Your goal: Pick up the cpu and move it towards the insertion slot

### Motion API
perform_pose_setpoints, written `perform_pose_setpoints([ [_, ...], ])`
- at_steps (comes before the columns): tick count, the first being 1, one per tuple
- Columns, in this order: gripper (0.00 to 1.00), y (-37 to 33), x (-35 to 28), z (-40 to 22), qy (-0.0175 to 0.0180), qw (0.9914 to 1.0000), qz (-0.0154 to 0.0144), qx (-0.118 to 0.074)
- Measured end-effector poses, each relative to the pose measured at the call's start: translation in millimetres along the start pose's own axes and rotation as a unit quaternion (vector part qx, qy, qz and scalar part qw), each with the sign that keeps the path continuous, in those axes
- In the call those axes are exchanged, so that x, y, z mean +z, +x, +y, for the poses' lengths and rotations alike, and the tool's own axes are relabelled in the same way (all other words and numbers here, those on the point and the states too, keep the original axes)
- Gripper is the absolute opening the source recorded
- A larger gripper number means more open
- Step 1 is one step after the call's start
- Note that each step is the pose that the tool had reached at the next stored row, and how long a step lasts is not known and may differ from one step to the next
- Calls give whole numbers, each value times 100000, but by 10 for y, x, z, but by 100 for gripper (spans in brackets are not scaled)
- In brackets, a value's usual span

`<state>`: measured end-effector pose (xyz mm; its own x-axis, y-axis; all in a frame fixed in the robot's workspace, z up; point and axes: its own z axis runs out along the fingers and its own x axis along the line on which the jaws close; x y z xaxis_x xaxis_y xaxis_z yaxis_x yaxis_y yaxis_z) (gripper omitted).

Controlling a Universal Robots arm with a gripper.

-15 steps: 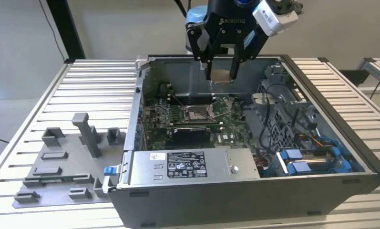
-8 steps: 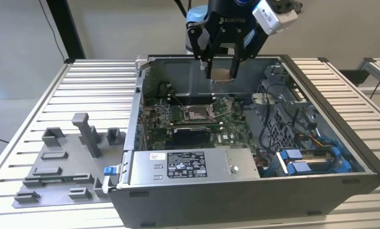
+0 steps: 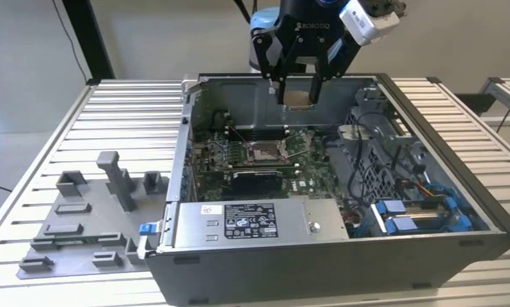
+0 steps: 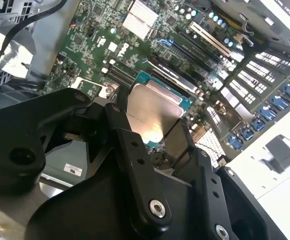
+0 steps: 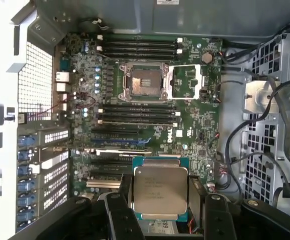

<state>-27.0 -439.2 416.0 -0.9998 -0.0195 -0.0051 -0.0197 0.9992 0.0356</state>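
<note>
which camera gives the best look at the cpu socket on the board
The first wrist view: the insertion slot faces the camera, frame and brownish centre unobstructed. The exterior view shows it small and oblique. I cannot pick it out in the second wrist view.

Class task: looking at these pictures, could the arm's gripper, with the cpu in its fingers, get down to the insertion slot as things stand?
Probably yes. The gripper holds the cpu above the opened case, and the insertion slot lies uncovered on the board, its frame flipped aside, with nothing seen over it.
</note>
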Motion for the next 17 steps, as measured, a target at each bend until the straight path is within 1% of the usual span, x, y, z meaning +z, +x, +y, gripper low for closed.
perform_pose_setpoints([
  [6, 0, -1, 0, 2, 0, 100000, 1, -4],
  [10, 0, -13, 3, 18, -1, 100000, -1, 1],
  [11, 0, -13, 4, 26, 1, 100000, 1, 5],
  [17, 0, -15, 17, 126, 3, 100000, 3, -1],
])
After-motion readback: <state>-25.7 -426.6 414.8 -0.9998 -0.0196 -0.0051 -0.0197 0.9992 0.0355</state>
